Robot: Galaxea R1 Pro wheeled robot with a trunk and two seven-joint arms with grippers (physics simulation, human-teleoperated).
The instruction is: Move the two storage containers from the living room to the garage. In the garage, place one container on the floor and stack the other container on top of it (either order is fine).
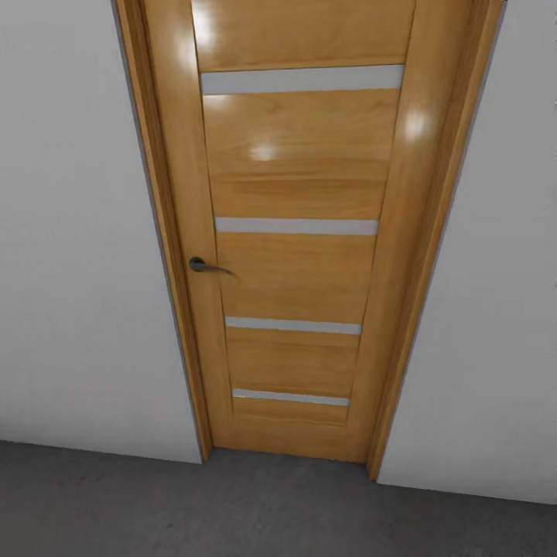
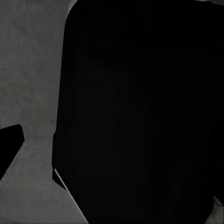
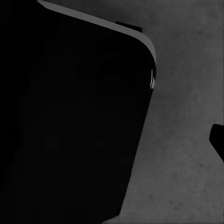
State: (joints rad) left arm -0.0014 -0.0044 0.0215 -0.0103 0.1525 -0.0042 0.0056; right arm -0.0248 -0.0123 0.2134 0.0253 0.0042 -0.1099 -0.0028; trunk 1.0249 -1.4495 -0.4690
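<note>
The two red-orange storage containers are out of view. The head view faces a closed light-wood door (image 1: 298,232) set in a plain grey-white wall (image 1: 77,232), with the garage's dark grey concrete floor (image 1: 155,510) below it. In the left wrist view, a large black part of the robot's body (image 2: 140,116) hangs over the floor (image 2: 28,70), and a dark finger (image 2: 9,147) pokes in at the edge. The right wrist view is much the same, with black bodywork (image 3: 70,121) over concrete (image 3: 186,177) and a dark finger (image 3: 217,140) at the border. Neither view shows how the jaws stand.
The door has several narrow frosted strips and a dark lever handle (image 1: 204,265) on its left side. White wall (image 1: 495,271) continues to the right of the frame. The concrete floor runs along the base of the wall.
</note>
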